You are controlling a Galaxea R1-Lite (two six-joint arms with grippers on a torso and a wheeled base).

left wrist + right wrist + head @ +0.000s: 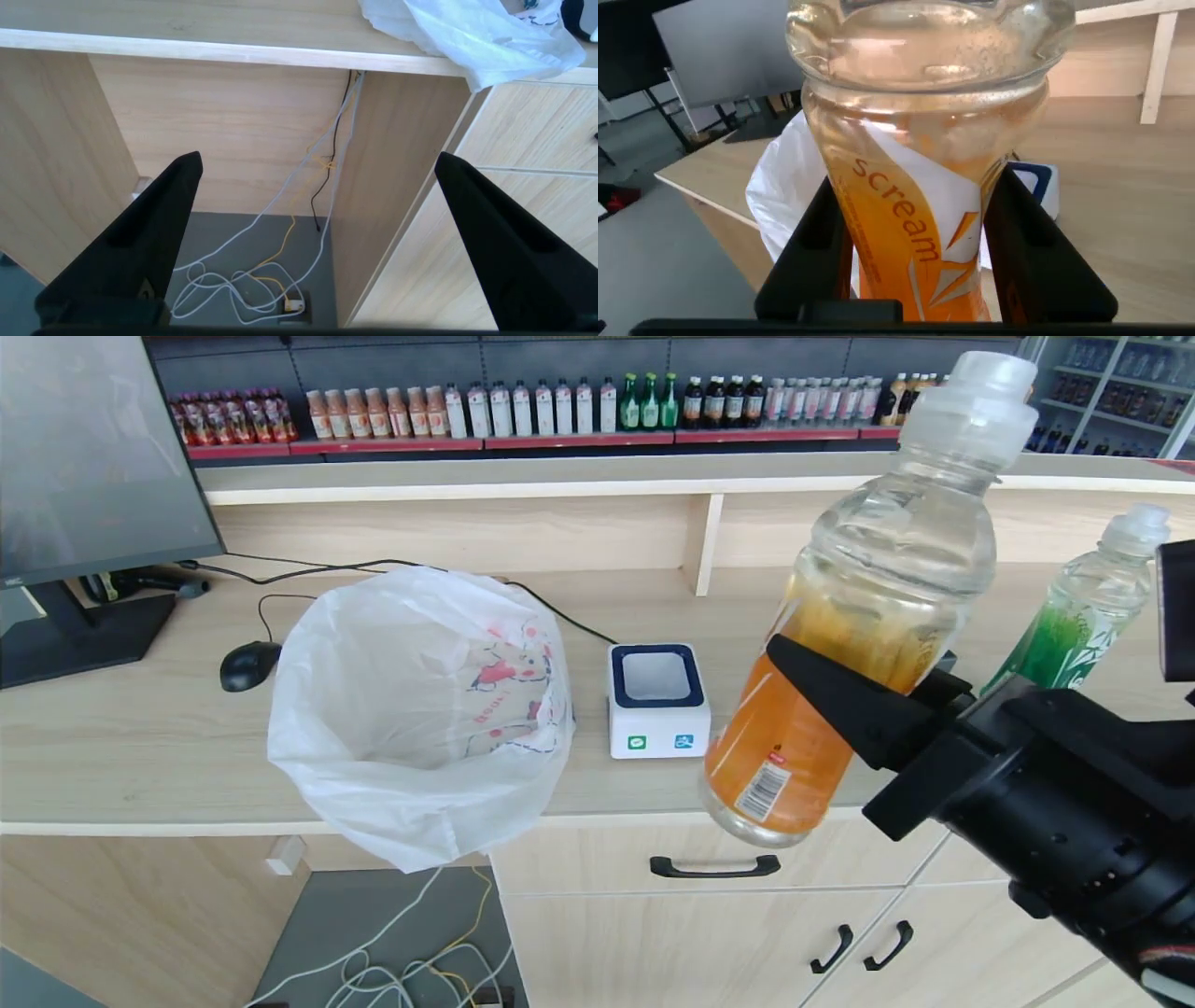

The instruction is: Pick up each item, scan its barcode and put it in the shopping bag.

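Fig.: R gripper (920, 243) clamped on orange bottle (887, 569), held tilted in air just right of scanner (657, 699). Bag (420, 709) just left of scanner, mouth open. L gripper (318, 233) fingers apart, well below scanner level.

The counter (140, 747) is evenly and brightly lit; pale glare is seen on the scanner (656, 677) left of the bottle (878, 569).
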